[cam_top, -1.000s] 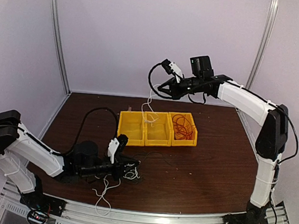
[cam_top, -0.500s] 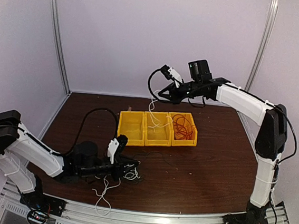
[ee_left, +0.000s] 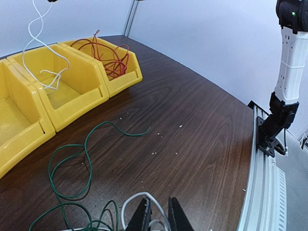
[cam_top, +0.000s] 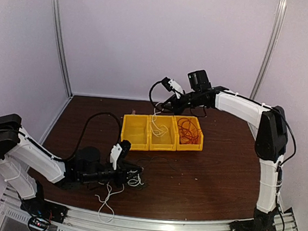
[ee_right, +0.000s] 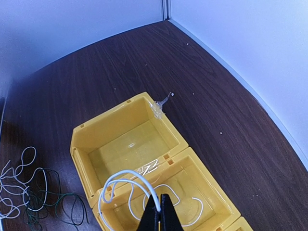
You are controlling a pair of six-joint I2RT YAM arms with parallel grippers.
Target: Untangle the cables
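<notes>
Where the table (cam_top: pixel 219 171) runs toward 7 o'clock in the overhead view, the left gripper (cam_top: pixel 133 173) lies low over the tangle (cam_top: pixel 128 180) of white and dark green cables, its arm stretched flat along the wood. Its wrist camera shows the two fingers (ee_left: pixel 143 216) drawn almost together. A white strand (ee_left: pixel 139 195) of the tangle loops up and passes between them, but the gripper is not clenched on that strand. One green cable (ee_left: pixel 86 144) snakes out of the heap across the bare wood toward 2 o'clock and ends short of the bins. At the table's centre stand three yellow bins (cam_top: pixel 135 144) side by side, touching. The middle bin (cam_top: pixel 162 146) holds the lower coils of a white cable (cam_top: pixel 161 130), and the right bin (cam_top: pixel 190 146) holds a bundle of red cable (cam_top: pixel 188 128). Above the row, at 12 o'clock of the middle bin, the right gripper (cam_top: pixel 168 102) hangs in the air with its jaws pressed tight on the white cable's upper end. In the right wrist view the cable arches out from the fingertips and drops in a loop into that bin.
</notes>
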